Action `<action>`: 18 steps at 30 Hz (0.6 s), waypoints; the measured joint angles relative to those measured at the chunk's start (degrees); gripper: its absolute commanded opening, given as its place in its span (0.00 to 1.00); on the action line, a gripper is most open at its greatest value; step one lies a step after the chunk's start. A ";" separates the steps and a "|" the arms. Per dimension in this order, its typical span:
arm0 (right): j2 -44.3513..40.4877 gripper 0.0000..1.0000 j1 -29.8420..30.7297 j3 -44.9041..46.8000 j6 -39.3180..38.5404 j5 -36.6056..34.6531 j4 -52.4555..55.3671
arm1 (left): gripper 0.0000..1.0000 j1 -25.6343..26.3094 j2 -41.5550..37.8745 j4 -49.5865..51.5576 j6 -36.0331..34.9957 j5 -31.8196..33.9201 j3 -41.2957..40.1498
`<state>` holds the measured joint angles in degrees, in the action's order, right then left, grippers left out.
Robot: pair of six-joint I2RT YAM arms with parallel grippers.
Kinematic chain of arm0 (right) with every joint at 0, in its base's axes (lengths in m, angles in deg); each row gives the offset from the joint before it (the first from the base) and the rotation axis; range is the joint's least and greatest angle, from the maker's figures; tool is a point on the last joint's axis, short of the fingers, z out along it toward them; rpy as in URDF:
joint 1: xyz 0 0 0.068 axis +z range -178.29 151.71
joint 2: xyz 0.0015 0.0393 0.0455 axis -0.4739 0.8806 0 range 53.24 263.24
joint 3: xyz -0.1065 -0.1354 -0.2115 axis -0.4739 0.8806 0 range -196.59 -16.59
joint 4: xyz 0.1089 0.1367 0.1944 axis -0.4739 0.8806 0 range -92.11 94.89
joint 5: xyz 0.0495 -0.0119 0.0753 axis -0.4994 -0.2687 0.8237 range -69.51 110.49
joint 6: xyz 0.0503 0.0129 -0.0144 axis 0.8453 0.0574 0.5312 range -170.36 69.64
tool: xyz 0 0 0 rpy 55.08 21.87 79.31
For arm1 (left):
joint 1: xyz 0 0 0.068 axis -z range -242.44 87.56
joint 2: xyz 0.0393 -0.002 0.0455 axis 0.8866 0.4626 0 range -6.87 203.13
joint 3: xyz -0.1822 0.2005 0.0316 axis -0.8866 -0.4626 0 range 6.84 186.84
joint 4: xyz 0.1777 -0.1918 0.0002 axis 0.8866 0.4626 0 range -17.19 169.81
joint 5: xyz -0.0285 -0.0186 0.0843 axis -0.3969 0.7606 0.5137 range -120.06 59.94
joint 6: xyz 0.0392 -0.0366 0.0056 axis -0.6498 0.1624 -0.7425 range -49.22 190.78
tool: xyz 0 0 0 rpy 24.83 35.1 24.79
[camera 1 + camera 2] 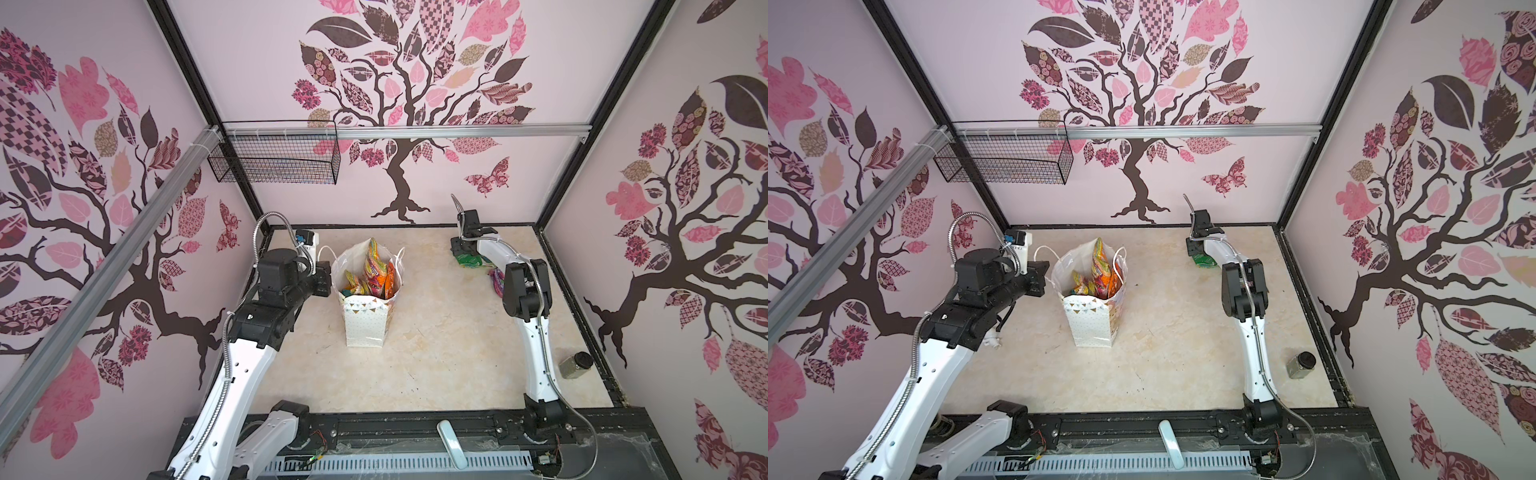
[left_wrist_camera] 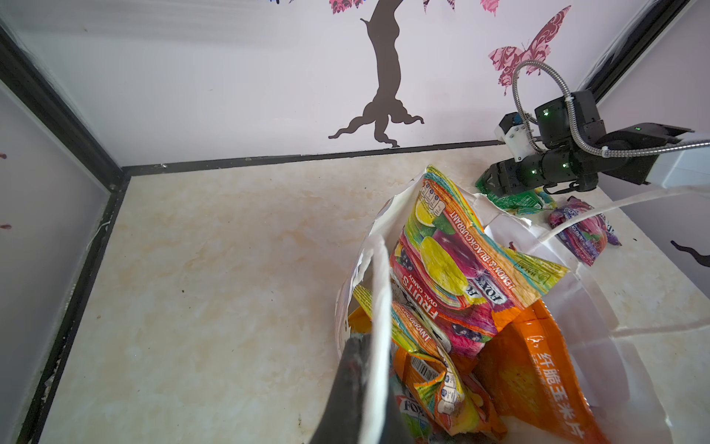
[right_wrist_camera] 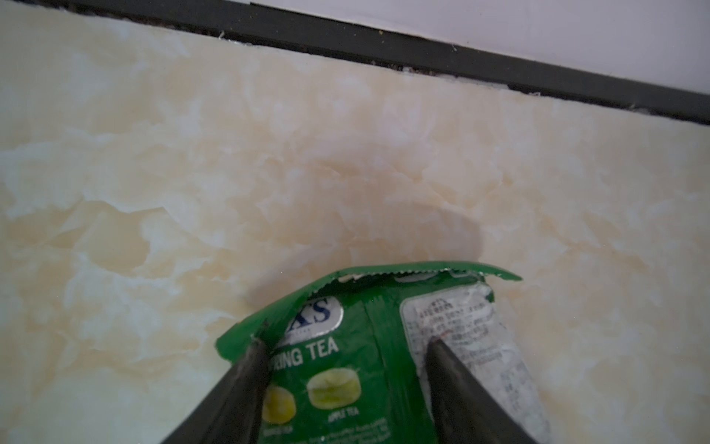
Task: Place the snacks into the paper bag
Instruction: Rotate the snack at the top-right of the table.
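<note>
our left tool (image 2: 374, 353) clamps the paper bag (image 1: 365, 324) rim; our right tool (image 3: 345, 343), jaws apart, straddles the green snack (image 3: 369, 319), whose glossy film could slip out.

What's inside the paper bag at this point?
A lemon-and-blackcurrant pouch pokes above the rim of the paper bag; an orange pouch and other crumpled pouches sit lower. They cover the bottom, so the full count cannot be told.
</note>
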<state>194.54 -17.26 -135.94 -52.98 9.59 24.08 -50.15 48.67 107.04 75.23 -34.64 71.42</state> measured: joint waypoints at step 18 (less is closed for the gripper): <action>-6.08 0.00 1.51 11.45 1.97 1.62 -7.30 | 0.00 -0.04 0.00 -0.11 0.02 -0.24 0.00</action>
<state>188.46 -15.75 -124.48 -51.01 11.21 16.78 -50.19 48.67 106.94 75.25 -34.88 71.42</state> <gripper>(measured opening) 0.043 0.051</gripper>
